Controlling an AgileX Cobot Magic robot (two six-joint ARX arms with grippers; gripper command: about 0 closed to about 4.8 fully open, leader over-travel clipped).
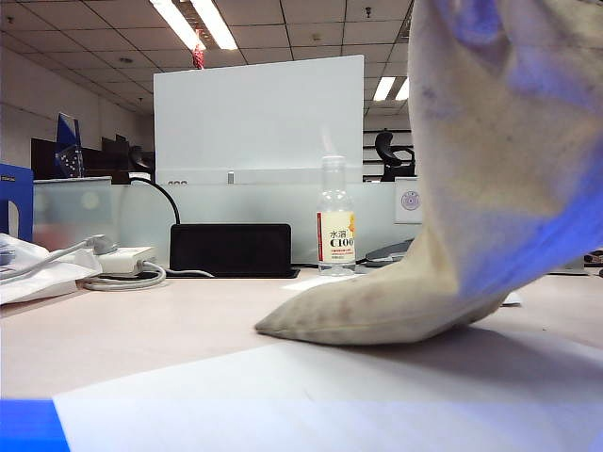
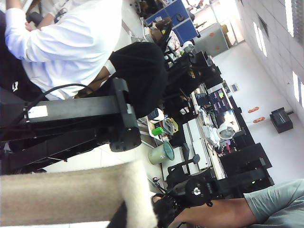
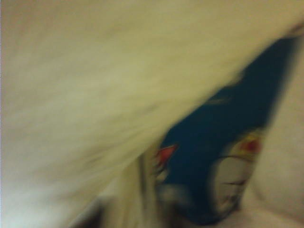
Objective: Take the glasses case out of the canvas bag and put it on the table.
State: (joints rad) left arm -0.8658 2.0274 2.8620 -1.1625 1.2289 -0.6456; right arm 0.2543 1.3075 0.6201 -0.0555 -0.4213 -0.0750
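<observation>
left fingers [image 2: 124, 209] – closed, pinching bag [image 1: 490, 188] strap | right fingers – inside bag, slightly open | case [image 3: 223, 142] – just ahead | bag corner on worktop [image 1: 141, 330]

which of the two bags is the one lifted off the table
The beige canvas bag, hoisted at right with only its corner on the table; the white plastic bag lies flat at far left.
</observation>
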